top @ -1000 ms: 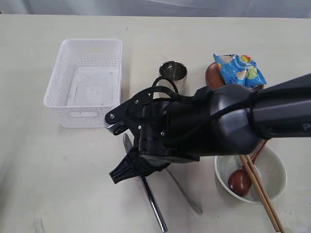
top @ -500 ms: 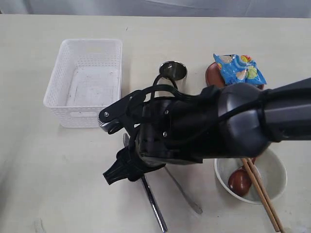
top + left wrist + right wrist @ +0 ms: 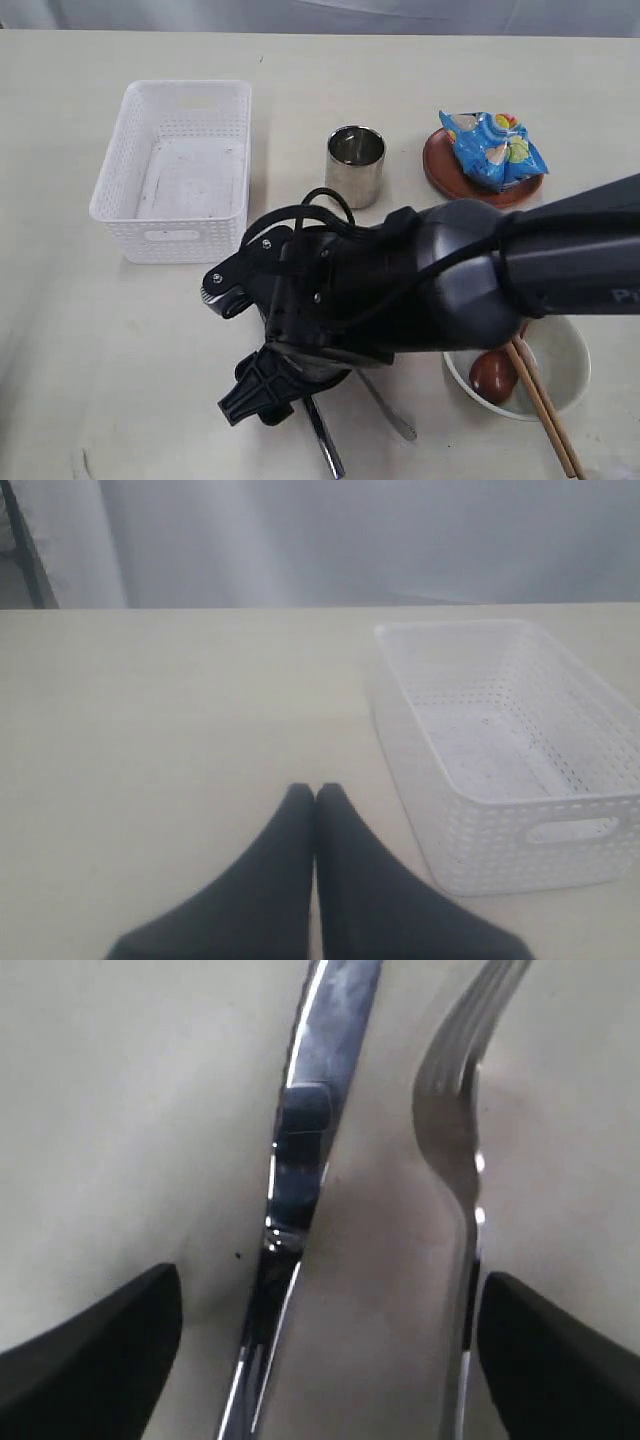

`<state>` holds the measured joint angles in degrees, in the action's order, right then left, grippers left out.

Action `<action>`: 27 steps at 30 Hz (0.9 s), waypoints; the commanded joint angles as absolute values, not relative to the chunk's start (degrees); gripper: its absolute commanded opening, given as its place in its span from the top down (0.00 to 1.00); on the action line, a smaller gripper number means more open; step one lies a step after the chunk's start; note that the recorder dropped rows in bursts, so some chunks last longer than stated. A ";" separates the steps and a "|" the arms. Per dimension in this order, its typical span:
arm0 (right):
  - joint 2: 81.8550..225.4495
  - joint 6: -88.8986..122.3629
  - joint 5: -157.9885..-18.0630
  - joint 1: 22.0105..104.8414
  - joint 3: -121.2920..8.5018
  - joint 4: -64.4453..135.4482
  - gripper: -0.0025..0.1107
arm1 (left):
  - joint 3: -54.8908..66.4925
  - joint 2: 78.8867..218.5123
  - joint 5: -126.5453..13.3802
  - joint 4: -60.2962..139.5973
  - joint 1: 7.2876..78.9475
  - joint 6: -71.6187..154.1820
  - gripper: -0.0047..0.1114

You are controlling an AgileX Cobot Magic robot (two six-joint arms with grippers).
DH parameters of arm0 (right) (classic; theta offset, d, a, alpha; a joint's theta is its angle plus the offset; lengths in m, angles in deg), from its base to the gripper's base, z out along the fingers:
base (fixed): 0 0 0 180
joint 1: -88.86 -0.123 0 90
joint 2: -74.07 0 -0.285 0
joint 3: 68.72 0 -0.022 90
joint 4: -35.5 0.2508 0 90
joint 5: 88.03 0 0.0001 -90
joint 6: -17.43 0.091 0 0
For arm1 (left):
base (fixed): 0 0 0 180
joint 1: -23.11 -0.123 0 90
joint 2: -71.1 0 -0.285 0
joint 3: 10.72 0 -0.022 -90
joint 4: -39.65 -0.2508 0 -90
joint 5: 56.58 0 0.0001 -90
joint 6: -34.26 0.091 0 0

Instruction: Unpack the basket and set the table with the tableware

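The white basket (image 3: 175, 165) (image 3: 500, 750) stands empty at the back left of the table (image 3: 100, 350). My right gripper (image 3: 280, 395) (image 3: 330, 1360) is open and low over the steel knife (image 3: 300, 1160) (image 3: 322, 445) and fork (image 3: 455, 1130) (image 3: 390, 412), which lie side by side between its fingers (image 3: 90, 1350). The arm hides most of both in the exterior view. The steel cup (image 3: 355, 165) stands upright behind the arm. A whitish bowl (image 3: 560, 360) holds the wooden spoon (image 3: 492, 375) and chopsticks (image 3: 545, 410). My left gripper (image 3: 316, 792) is shut and empty, left of the basket.
A blue snack packet (image 3: 495, 148) lies on the brown plate (image 3: 450, 178) at the back right. The black right arm (image 3: 430, 290) spans the middle of the table from the right. A grey curtain backs the table's far edge.
The right arm has moved toward the front of the table and down over the knife and fork. The steel cup behind it is now fully uncovered.
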<state>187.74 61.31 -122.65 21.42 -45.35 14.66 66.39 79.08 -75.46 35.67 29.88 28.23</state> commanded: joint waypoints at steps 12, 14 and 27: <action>192.68 60.37 -125.12 21.42 -45.40 14.02 0.31 | 66.49 78.89 -75.18 35.41 30.29 28.28 0.96; 192.68 60.37 -125.02 21.42 -45.40 14.02 0.31 | 66.49 78.89 -75.18 35.41 30.29 28.28 0.96; 192.68 62.02 -127.78 21.42 -45.40 11.69 0.76 | 66.49 78.89 -75.18 35.41 30.29 28.28 0.96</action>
